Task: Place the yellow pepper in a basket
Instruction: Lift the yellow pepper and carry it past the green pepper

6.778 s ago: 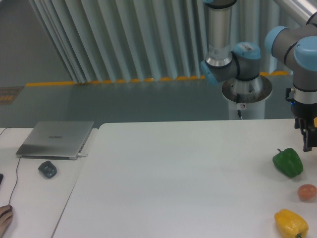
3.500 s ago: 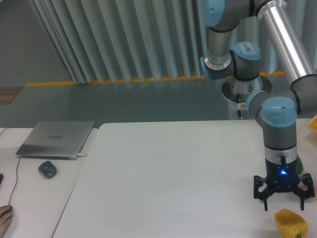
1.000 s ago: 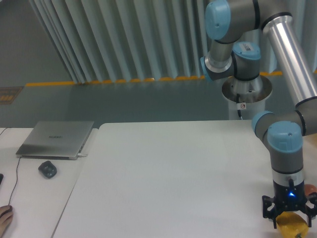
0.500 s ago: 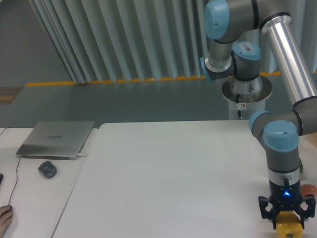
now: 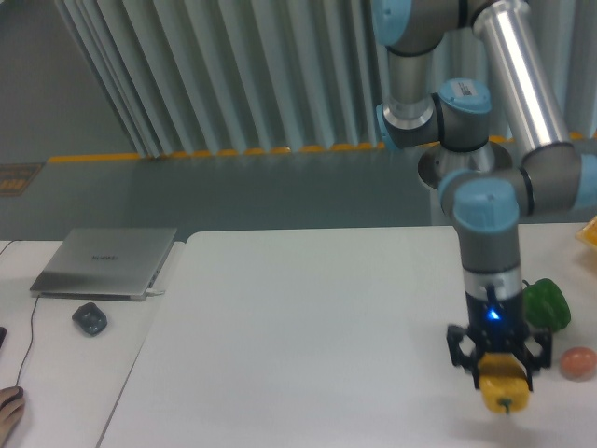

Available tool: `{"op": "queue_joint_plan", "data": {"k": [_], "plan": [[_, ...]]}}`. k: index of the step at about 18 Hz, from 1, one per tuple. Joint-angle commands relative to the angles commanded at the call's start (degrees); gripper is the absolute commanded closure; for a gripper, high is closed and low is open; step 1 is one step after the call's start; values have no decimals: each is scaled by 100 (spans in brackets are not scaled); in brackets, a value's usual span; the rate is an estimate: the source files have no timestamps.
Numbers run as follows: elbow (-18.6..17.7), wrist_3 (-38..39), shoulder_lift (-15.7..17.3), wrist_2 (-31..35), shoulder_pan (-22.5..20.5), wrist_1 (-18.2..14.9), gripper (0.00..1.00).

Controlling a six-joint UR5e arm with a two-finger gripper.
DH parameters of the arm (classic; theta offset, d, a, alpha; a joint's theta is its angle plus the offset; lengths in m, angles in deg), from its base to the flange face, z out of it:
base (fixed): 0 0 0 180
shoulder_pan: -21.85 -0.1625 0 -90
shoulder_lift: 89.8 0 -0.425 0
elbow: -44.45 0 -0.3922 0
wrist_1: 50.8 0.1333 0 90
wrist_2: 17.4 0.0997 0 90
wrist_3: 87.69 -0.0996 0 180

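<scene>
Gripper (image 5: pixel 499 373) fingers (image 5: pixel 459 353) clamp the yellow pepper (image 5: pixel 503 392), held above the tabletop (image 5: pixel 308 336), left of the green pepper (image 5: pixel 546 304).

The gripper (image 5: pixel 493 373) now sits further left and higher than half a second ago, clamped on the pepper (image 5: pixel 503 392), which is off the table's near right edge; the green pepper (image 5: pixel 548 303) shows again
</scene>
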Motion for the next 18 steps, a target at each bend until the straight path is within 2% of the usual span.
{"op": "queue_joint_plan", "data": {"k": [4, 8, 10, 18], "plan": [[-159, -1082, 300, 26, -61, -439, 45], [-168, -2066, 441, 184, -237, -738, 45], [-177, -2803, 581, 273, -430, -887, 45], [-203, -4369, 977, 255, -1045, -1599, 45]]}}
